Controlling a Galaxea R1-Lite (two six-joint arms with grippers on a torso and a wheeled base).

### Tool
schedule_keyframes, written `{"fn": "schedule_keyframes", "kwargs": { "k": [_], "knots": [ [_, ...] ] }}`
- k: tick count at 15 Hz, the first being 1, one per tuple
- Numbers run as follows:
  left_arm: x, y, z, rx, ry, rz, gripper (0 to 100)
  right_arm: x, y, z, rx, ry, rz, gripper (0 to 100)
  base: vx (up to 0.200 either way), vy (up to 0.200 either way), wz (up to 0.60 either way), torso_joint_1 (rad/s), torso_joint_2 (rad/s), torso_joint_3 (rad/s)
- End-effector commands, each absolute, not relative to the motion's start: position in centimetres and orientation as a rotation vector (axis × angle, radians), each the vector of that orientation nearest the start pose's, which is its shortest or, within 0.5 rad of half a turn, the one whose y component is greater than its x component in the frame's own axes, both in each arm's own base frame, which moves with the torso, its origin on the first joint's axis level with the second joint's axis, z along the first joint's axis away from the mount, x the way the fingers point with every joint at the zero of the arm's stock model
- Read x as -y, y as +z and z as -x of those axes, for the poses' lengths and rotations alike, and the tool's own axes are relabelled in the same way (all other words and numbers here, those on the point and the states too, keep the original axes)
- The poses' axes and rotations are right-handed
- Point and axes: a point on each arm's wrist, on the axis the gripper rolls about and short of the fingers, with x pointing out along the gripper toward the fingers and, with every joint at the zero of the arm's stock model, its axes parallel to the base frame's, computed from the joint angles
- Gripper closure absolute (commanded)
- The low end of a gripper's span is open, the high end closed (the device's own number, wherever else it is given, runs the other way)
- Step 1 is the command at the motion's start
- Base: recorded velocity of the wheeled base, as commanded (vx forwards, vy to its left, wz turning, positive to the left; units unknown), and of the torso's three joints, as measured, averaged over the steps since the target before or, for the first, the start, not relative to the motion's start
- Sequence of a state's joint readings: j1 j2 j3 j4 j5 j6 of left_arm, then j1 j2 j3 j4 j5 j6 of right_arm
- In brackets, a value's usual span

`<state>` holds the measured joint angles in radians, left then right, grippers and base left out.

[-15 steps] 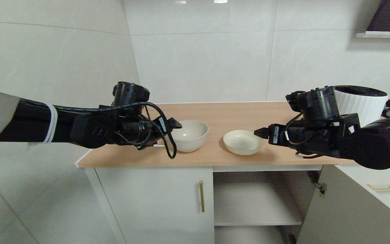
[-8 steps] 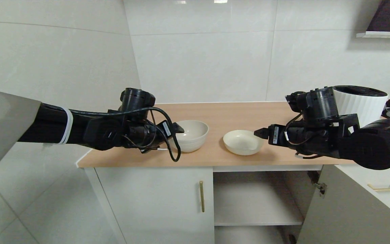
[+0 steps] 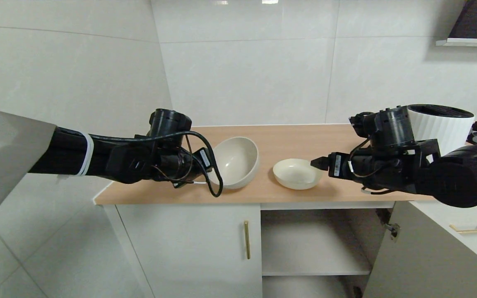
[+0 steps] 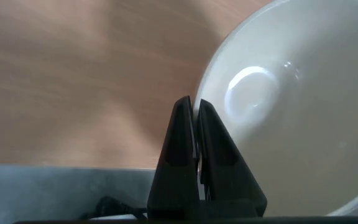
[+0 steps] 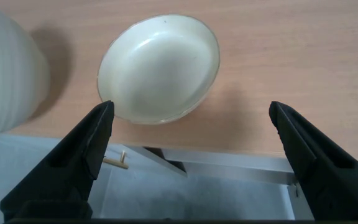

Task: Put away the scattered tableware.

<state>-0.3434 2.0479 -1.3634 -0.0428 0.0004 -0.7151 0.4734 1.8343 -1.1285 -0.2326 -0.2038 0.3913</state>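
Grip first: your left gripper point(image 4: 194, 102) pinches the rim of the deep white bowl point(image 3: 238, 161), tilted over the countertop point(image 3: 280, 140). Lift slowly, levelling it. Your right gripper point(image 3: 316, 162) hangs open beside the shallow dish point(image 3: 297, 174).

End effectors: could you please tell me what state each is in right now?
Left end effector: closed on the bowl rim.
Right end effector: open, holding nothing.

Wooden counter point(image 3: 280, 136) carries tilted bowl point(image 3: 238, 161), shallow dish point(image 3: 296, 174), ribbed container point(image 3: 445, 122).
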Motion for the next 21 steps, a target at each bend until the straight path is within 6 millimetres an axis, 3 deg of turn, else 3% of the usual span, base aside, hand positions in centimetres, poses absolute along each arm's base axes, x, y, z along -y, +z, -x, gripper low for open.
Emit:
{"fn": "schedule_keyframes", "kwargs": {
  "k": [1, 5, 9, 12, 20, 21],
  "knots": [
    [13.5, 15.6, -37.8, -0.714, -0.094, 0.577, 100, -15.6, 18.8, -31.4, -0.489, 0.174, -0.225, 0, 0.0, 0.0, 0.0, 0.0, 0.0, 0.0],
    [13.5, 15.8, -37.7, -0.713, -0.092, 0.579, 100, -16.0, 18.4, -32.3, -0.531, 0.161, -0.209, 0, 0.0, 0.0, 0.0, 0.0, 0.0, 0.0],
    [13.5, 16.6, -37.1, -0.704, -0.104, 0.58, 100, -17.5, 15.9, -36.4, -0.532, 0.017, -0.161, 0, 0.0, 0.0, 0.0, 0.0, 0.0, 0.0],
    [13.5, 16.7, -37.0, -0.701, -0.107, 0.58, 100, -17.8, 14.4, -37.6, -0.55, -0.006, -0.149, 0, 0.0, 0.0, 0.0, 0.0, 0.0, 0.0],
    [13.5, 16.8, -36.9, -0.7, -0.107, 0.581, 100, -17.7, 13.1, -38.3, -0.57, -0.022, -0.142, 0, 0.0, 0.0, 0.0, 0.0, 0.0, 0.0],
    [13.5, 16.8, -36.9, -0.7, -0.107, 0.581, 100, -17.7, 13.1, -38.3, -0.57, -0.022, -0.142, 100, 0.0, 0.0, 0.0, 0.0, 0.0, 0.0]
  ]
}}
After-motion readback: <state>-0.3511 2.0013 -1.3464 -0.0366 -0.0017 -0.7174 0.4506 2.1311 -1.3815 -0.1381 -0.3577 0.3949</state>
